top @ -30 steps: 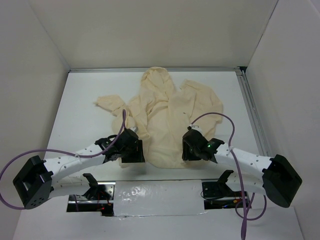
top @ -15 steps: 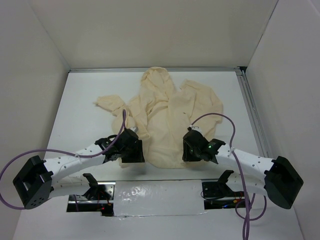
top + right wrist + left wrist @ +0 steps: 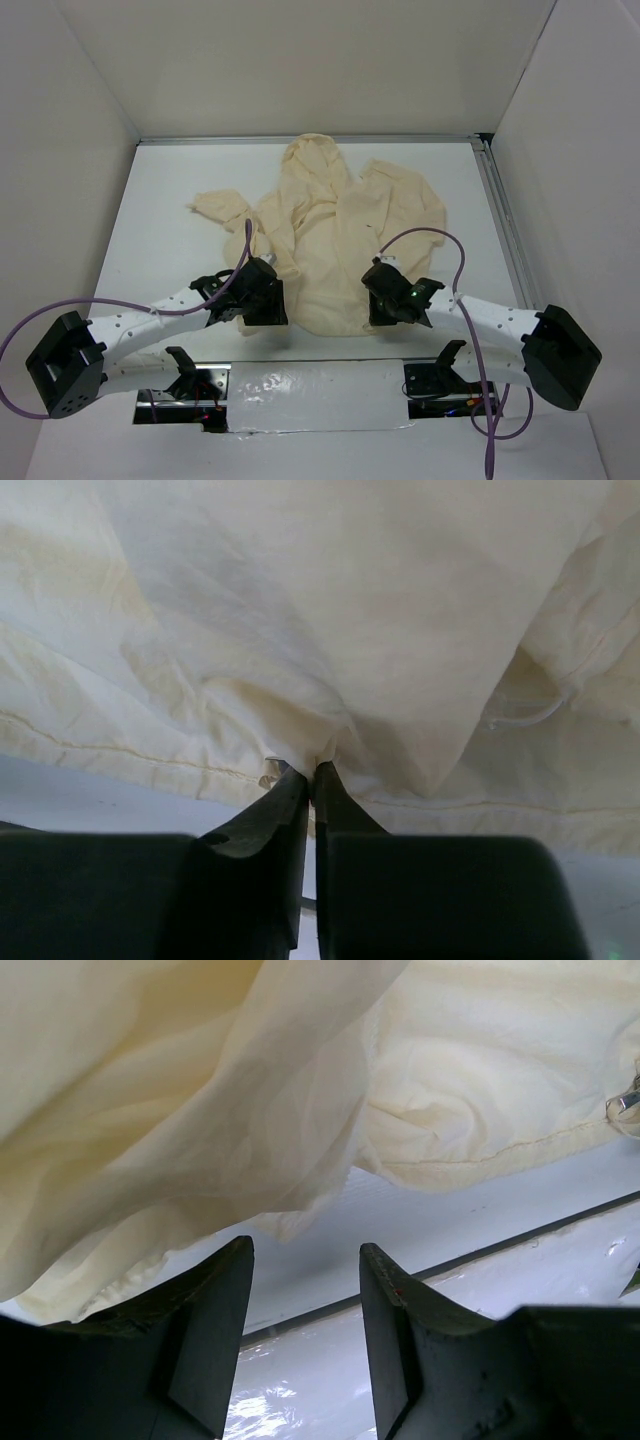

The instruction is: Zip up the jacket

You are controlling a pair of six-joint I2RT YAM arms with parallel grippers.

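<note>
Right wrist: we clamp right jaws closed on the jacket (image 3: 350, 600) hem; left jaws parted, empty, above the surface (image 3: 450, 1210).

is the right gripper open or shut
Shut: the right gripper has its fingertips together, pinching the hem of the wrinkled cream fabric jacket between them.

- The top view looks down from high over the near edge, taking in the whole table (image 3: 160, 250).
- Both wrist views sit low and close, facing the jacket (image 3: 335, 240) at its near hem, which all three views share.
</note>
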